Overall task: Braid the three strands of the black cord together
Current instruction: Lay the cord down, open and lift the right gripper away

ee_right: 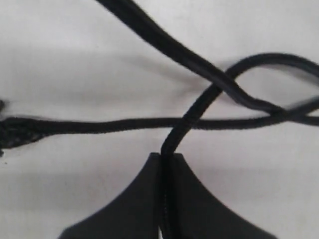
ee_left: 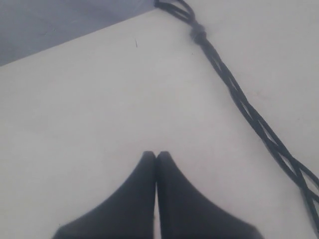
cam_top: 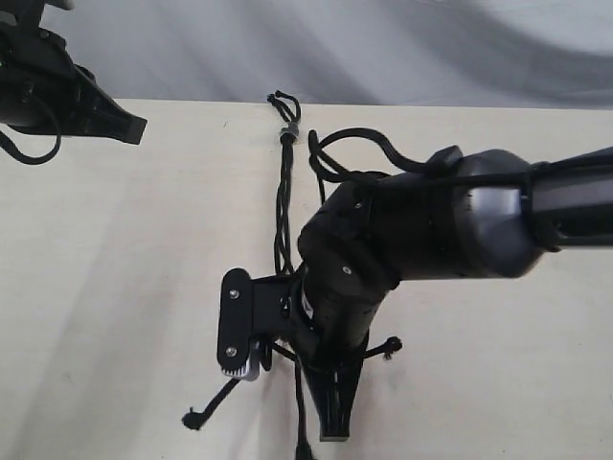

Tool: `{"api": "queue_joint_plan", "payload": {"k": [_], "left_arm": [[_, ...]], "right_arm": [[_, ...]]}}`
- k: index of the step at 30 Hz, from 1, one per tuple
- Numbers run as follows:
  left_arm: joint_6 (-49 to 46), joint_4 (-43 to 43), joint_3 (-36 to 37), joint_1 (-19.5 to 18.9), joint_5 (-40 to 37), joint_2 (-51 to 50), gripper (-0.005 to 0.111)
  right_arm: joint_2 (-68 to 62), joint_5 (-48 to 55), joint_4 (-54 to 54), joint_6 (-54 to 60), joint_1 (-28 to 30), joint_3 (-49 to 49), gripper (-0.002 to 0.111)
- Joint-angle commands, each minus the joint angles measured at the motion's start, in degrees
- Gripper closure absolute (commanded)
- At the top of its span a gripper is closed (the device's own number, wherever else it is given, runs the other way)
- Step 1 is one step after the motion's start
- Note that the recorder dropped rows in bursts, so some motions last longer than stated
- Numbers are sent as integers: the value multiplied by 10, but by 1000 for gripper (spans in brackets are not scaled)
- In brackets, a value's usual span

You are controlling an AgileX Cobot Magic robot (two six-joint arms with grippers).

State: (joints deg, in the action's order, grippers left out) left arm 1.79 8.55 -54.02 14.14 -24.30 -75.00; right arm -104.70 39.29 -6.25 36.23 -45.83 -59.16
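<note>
The black cord (cam_top: pixel 284 206) lies down the middle of the table, its knot (cam_top: pixel 286 131) with short loops at the far end and a braided stretch below it. In the left wrist view the braid (ee_left: pixel 251 115) and knot (ee_left: pixel 198 34) run off to one side. My right gripper (cam_top: pixel 330 428) (ee_right: pixel 167 156) is shut on one strand (ee_right: pixel 202 103), which bends over a second strand (ee_right: pixel 114 124) with a frayed tip (ee_right: pixel 14 132). A third strand (ee_right: pixel 149 31) crosses diagonally. Loose tips (cam_top: pixel 192 419) (cam_top: pixel 391 347) splay on either side of the right wrist. My left gripper (cam_top: pixel 132 126) (ee_left: pixel 156 155) is shut, empty, far left of the cord.
The right arm (cam_top: pixel 460 216) reaches in from the right and hides the lower part of the braid. Its smooth black cable (cam_top: pixel 350 142) loops beside the cord. The table's far edge (cam_top: pixel 192 100) meets a grey backdrop.
</note>
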Motion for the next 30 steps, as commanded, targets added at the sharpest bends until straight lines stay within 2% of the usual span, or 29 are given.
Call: {"api": "queue_joint_plan", "payload": {"k": [1, 5, 7, 9, 13, 15, 16, 18, 21, 24, 26, 29, 30], "left_arm": [[4, 0, 3, -2, -2, 5, 107], [4, 0, 3, -2, -2, 5, 107], [4, 0, 3, -2, -2, 5, 107], [4, 0, 3, -2, -2, 5, 107], [4, 0, 3, -2, -2, 5, 107], [4, 0, 3, -2, -2, 5, 107], [4, 0, 3, -2, -2, 5, 107], [4, 0, 3, -2, -2, 5, 107], [4, 0, 3, -2, -2, 5, 107], [4, 0, 3, -2, 0, 5, 107], [4, 0, 3, -2, 0, 5, 107], [4, 0, 3, -2, -3, 5, 107], [4, 0, 3, -2, -3, 5, 107]], "right_arm": [[-16, 13, 4, -18, 20, 3, 108], [-30, 11, 3, -19, 20, 3, 107], [-35, 2, 3, -19, 20, 3, 103], [-37, -2, 3, -22, 20, 3, 90], [-32, 0, 2, -19, 20, 3, 48], [-21, 2, 2, -19, 20, 3, 32], [-10, 2, 2, -21, 23, 3, 27], [16, 1, -3, -34, 26, 2, 23], [75, -1, -25, -64, 36, 0, 25], [153, -3, -32, -91, 58, 0, 32], [202, -3, -32, -119, 78, 0, 42], [278, -5, -32, -178, 112, 4, 68], [309, -13, -32, -196, 122, 10, 82]]}}
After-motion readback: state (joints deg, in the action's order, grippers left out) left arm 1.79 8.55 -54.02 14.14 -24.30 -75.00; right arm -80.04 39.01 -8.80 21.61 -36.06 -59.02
